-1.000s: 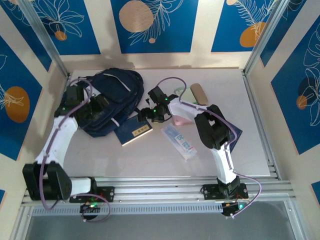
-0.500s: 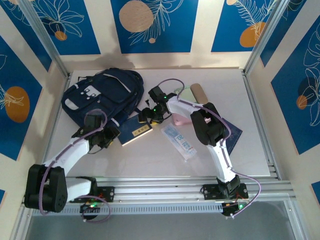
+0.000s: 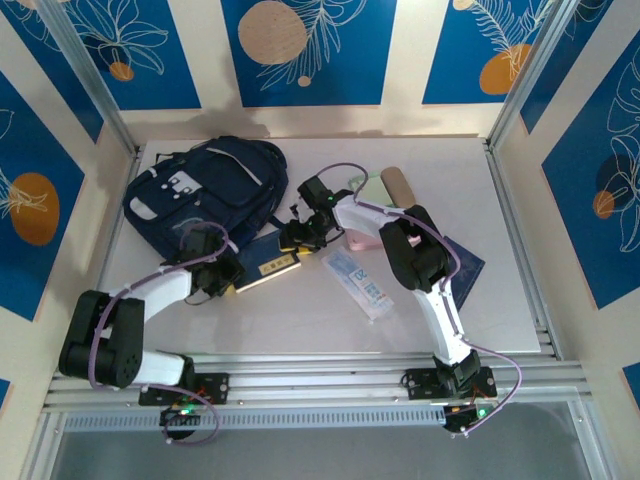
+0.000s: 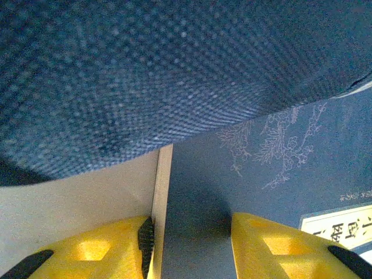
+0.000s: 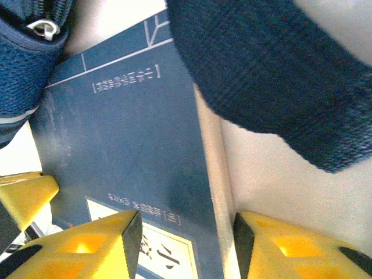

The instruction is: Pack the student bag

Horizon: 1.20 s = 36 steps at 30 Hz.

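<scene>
Overhead view: the student bag (image 3: 205, 190) lies in the upper left of the surface (image 3: 300, 325), navy, front pocket up, white patches showing. Right at its lower right edge sits a navy book (image 3: 268, 262) with a pale label, and both arms are on it. The left claw (image 3: 228, 272) is at the book's lower left end, tucked against the bag's bottom edge. The right claw (image 3: 298, 237) is at the book's upper right end, just beside the bag's right side. On the left wrist camera the yellow fingers (image 4: 87, 253) stand apart with nothing pinched. The book's pale page edge runs down into the gap and the bag's weave hangs across the top of the frame, so the left claw is open. On the right wrist camera it's much the same: yellow fingers (image 5: 290, 247) spread, the book's short edge lying between them, dark fabric in the upper right and a zip pull (image 5: 39, 27) in the upper left corner. The right claw is open too, gripping nothing. Elsewhere on the surface, a blue-and-white flat pack (image 3: 358, 284) lies right of the book. A pink item (image 3: 362, 241) sits under the right arm, and a tan case (image 3: 398, 186) is further up toward the back edge.
</scene>
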{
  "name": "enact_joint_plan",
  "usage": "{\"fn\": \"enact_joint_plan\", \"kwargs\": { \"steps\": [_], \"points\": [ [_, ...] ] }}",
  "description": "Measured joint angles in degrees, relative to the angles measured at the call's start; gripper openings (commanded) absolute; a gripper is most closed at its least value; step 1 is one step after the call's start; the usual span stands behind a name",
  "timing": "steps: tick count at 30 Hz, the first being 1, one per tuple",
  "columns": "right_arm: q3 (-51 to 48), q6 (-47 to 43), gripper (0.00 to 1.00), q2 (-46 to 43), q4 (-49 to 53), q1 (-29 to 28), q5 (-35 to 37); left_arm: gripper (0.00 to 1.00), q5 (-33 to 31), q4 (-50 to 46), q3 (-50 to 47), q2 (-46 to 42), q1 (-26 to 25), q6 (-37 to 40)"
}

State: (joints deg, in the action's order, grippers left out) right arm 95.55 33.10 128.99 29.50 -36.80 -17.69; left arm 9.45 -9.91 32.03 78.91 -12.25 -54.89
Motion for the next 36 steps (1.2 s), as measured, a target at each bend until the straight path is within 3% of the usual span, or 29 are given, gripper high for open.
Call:
{"fn": "enact_joint_plan", "kwargs": {
  "steps": [6,12,18,24,30,36],
  "points": [
    [-4.4,2.2,0.18,-2.3,-1.1,0.5,-2.5,0.33,-2.2,-1.2,0.3,-0.4,-1.4,2.8],
    [-6.7,4.8,0.03,-4.3,-3.3,0.5,-4.4,0.32,-4.1,-1.8,0.5,-0.5,-2.9,5.7],
    [-13.0,4.9,0.0,-9.0,-5.0,0.4,-3.7,0.46,-4.7,-5.4,0.6,-3.8,-5.9,7.9],
    [-18.5,2.7,0.0,-15.2,-5.0,-1.2,-2.6,0.52,-5.0,-12.4,3.3,-13.9,-6.4,11.7],
    [-26.2,-2.2,0.0,-24.5,-6.0,-3.3,0.2,0.54,-4.7,-19.0,12.1,-18.9,-7.4,24.4],
    [-35.2,-7.1,0.0,-36.2,-10.6,-6.6,1.8,0.6,4.2,-17.9,13.2,-22.6,-11.7,41.2]
  ]
}}
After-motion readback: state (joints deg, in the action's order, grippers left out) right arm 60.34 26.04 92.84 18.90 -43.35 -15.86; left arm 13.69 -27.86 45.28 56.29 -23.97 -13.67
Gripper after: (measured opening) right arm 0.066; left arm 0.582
